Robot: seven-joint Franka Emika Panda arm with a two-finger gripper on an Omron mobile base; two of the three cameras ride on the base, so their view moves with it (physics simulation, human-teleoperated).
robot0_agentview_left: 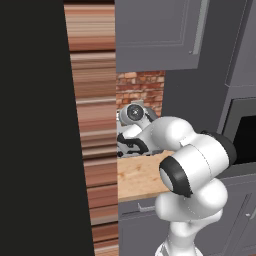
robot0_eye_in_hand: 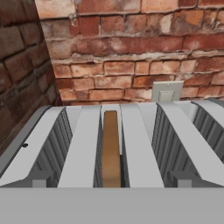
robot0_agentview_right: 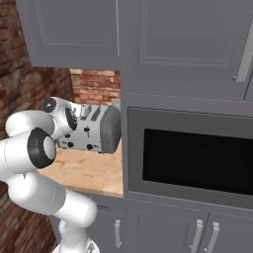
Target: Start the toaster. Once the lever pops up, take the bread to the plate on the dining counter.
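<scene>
gripper above bread [robot0_eye_in_hand: 110, 148] in toaster [robot0_eye_in_hand: 83, 148]

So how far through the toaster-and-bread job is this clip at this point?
Early. Nothing looks finished: the bread sits down in a slot of the toaster, seen edge-on from above in the hand view. In hand: the arm is reaching over the toaster on the wooden counter, holding nothing. Whether the lever is pressed can't be told. Left: waiting for the pop-up, lifting the bread out, and carrying it to the plate.
</scene>
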